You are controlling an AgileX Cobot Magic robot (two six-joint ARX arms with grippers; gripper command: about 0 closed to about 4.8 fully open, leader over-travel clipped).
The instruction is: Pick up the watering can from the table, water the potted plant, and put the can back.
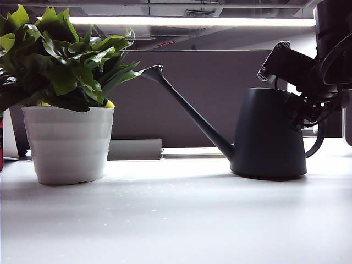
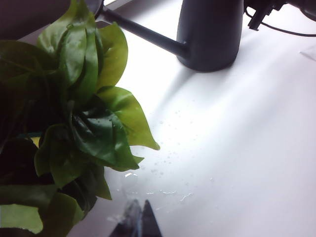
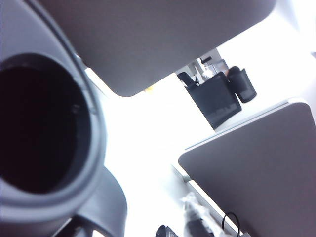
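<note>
The dark grey watering can (image 1: 269, 135) stands upright on the white table (image 1: 176, 220) at the right. Its long spout (image 1: 187, 107) reaches left, up to the leaves of the potted plant (image 1: 60, 55) in its white ribbed pot (image 1: 69, 143). My right gripper (image 1: 305, 113) is at the can's handle side. In the right wrist view the can's open rim (image 3: 94, 148) and handle (image 3: 106, 207) lie beside the gripper (image 3: 180, 222), whose fingers stand apart and empty. My left gripper (image 2: 140, 215) is shut and empty, high over the table beside the plant's leaves (image 2: 89, 123).
A grey partition wall (image 1: 209, 93) runs behind the table. Water droplets (image 2: 163, 163) speckle the tabletop (image 2: 237, 148) between plant and can (image 2: 210, 34). A thin black cable (image 2: 281, 30) trails from the right arm. Dark office items (image 3: 215, 98) sit beyond the partitions.
</note>
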